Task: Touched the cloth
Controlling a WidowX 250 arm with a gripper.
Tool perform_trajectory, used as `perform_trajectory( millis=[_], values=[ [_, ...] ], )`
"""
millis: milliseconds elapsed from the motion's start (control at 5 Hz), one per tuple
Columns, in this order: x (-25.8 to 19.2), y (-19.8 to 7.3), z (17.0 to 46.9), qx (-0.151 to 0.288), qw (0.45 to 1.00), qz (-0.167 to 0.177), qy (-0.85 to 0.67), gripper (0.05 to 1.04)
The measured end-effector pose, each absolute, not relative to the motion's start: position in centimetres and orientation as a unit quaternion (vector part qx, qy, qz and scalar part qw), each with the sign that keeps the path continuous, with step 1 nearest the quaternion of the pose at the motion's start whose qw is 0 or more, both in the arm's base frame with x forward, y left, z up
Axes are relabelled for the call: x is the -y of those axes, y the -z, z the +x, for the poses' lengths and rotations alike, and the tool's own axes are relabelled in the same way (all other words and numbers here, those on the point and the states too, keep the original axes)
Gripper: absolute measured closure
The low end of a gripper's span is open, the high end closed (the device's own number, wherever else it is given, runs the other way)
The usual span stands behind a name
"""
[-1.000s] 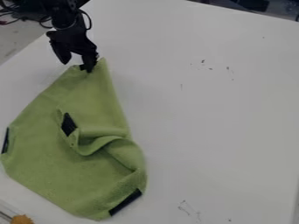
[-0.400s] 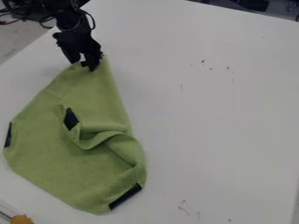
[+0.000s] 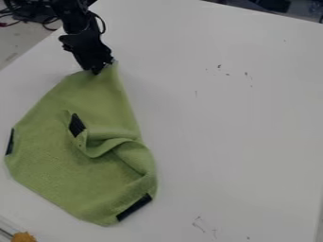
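And here's your gripper [image 3: 98, 71] in the upper left of the frame, right at the top edge of the green cloth [image 3: 60, 182], narrowed down with what looks like a pinch of fabric between its tips! The cloth sprawls from there down the left side, its upper end drawn to a peak beside the claw, its broad end low in the frame, one dark patch [image 3: 134, 207] at the lower edge. The task asks only for a touch, and contact looks made, so judge this one all but done. Now, do it cleanly: keep that pinch light, low over the white table [image 3: 233, 123], and don't press the tips into the surface. If you shift the fabric, go slow and flat, because cloth this limp will likely trail and bunch rather than travel as one piece. Watch the rumpled fold [image 3: 110, 147] near the middle; a hard tug could deepen it. When you let go, part the tips fully before you lift, or a snagged edge may come up with you.
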State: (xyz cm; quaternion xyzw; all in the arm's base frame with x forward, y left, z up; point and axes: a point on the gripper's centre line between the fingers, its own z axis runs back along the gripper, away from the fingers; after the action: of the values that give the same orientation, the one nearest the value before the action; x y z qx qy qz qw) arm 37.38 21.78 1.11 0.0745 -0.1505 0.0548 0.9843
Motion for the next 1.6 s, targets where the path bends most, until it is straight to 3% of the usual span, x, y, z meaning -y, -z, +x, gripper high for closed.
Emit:
perform_trajectory(
  millis=[200, 400, 600, 800, 1200, 1600],
  values=[
    [-21.5, -2.1, 36.5, 0.152, 0.983, 0.089, -0.058, 0.996],
    [-20.2, -6.6, 36.6, 0.193, 0.971, 0.126, -0.058, 1.029],
    [-17.5, -10.2, 34.9, 0.235, 0.957, 0.153, -0.081, 1.030],
    [-14.3, -12.2, 30.5, 0.271, 0.941, 0.165, -0.116, 1.030],
    [-10.7, -9.8, 21.5, 0.284, 0.936, 0.147, -0.146, 1.030],
    [-9.6, -9.0, 20.2, 0.269, 0.942, 0.131, -0.149, 1.008]
  ],
)
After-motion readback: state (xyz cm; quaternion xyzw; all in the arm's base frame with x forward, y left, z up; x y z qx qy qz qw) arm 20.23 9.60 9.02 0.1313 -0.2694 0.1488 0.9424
